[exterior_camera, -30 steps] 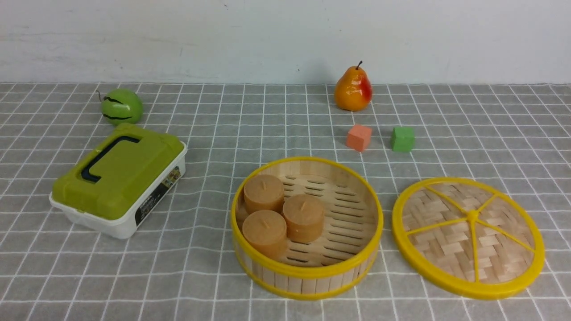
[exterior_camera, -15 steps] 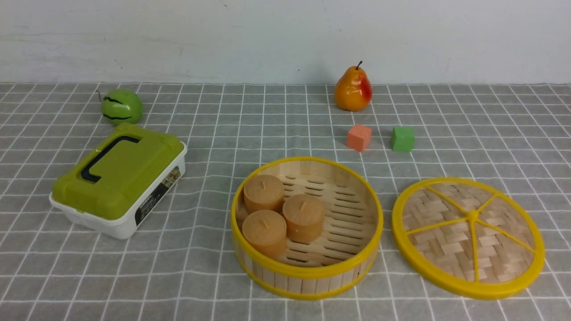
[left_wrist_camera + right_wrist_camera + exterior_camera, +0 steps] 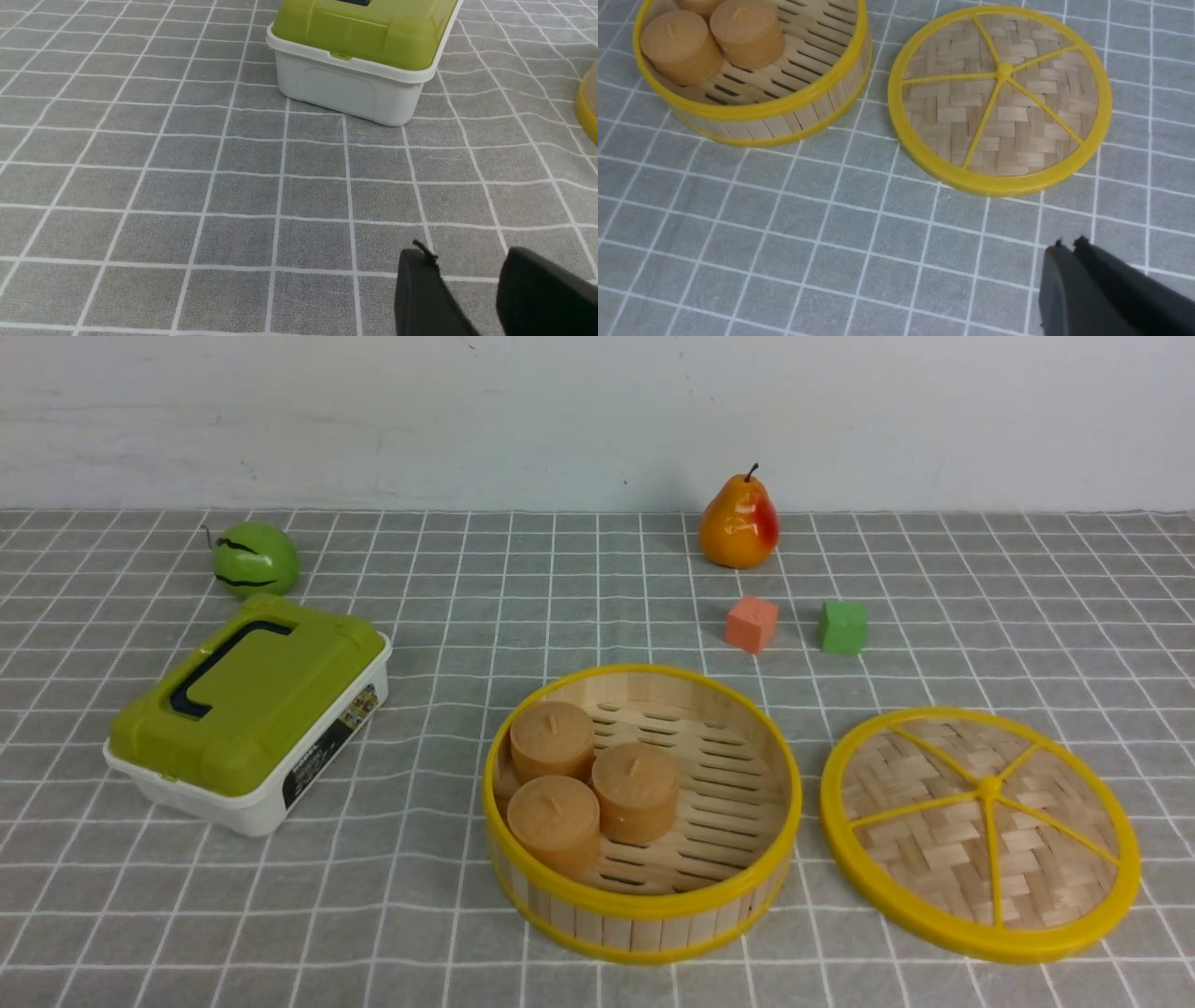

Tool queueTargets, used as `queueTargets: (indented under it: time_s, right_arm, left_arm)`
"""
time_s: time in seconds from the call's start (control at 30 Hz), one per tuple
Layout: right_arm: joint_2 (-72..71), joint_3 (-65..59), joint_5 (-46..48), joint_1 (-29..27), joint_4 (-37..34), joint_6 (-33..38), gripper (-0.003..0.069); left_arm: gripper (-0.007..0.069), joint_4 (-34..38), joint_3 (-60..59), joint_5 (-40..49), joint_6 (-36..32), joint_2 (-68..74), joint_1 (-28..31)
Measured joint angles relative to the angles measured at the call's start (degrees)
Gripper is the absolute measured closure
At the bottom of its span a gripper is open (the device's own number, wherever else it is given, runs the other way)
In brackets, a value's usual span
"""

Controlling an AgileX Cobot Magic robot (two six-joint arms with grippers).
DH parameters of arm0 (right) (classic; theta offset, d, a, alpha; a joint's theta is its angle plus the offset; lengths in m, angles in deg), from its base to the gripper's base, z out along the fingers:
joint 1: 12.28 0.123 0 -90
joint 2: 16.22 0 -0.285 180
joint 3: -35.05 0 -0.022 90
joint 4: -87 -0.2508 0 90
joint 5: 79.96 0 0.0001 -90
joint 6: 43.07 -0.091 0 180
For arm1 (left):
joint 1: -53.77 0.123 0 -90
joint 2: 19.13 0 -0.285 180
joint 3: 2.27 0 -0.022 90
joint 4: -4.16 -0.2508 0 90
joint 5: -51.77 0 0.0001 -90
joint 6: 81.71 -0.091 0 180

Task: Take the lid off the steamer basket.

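1. Right wrist view: the right gripper (image 3: 1069, 245) has its jaws pressed together on nothing and hangs above bare cloth (image 3: 784, 224).
2. The left gripper (image 3: 467, 254) shows a gap between its fingers, empty, near the green-topped box (image 3: 355, 88).
3. Front view: the lid (image 3: 980, 835) lies flat on the cloth at 3 o'clock of the steamer basket (image 3: 644, 919), just beside it, rims apart.
4. The steamer basket stands uncovered; three brown cylinders (image 3: 635, 789) sit toward its 9 o'clock.
5. We judge removal complete. For a good finish we would lift the right arm straight up, clear of the lid's rim, so nothing nudges it.
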Motion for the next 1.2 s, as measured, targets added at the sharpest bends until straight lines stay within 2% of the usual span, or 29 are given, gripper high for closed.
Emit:
queueTargets:
  time_s: [0.2,0.37,0.43,0.5,0.53,0.57,0.67,0.83,1.2]
  right_arm:
    - [-0.9,-1.9,-3.0,0.0,3.5,1.1,0.0664]
    - [-8.2,-13.1,-21.6,0.0,5.6,3.7,0.0657]
    - [-13.7,-21.7,-33.3,-0.4,6.2,3.6,0.0655]
    - [-18.0,-29.0,-41.2,-1.7,6.2,2.7,0.0651]
    - [-19.0,-29.8,-42.0,-1.9,6.1,2.4,0.0651]
    - [-23.5,-38.1,-49.3,-3.8,5.3,0.0,0.0648]
    - [-29.4,-47.8,-55.1,-6.7,4.3,-2.9,0.0643]
    - [-34.2,-51.9,-49.7,-10.1,4.2,-5.4,0.0635]
    - [-34.3,-51.6,-42.5,-10.2,4.2,-5.7,0.0624]
  left_arm:
    - [0.0386,0.0,0.0,0.0,0.0,0.0,0.0]
    - [0.0386,0.0,0.0,0.0,0.0,0.0,0.0]
    - [0.0386,0.0,0.0,0.0,0.0,0.0,0.0]
    - [0.0386,0.0,0.0,0.0,0.0,0.0,0.0]
    - [0.0386,0.0,0.0,0.0,0.0,0.0,0.0]
    - [0.0386,0.0,0.0,0.0,0.0,0.0,0.0]
    - [0.0386,0.0,0.0,0.0,0.0,0.0,0.0]
    - [0.0386,0.0,0.0,0.0,0.0,0.0,0.0]
    - [0.0386,0.0,0.0,0.0,0.0,0.0,0.0]
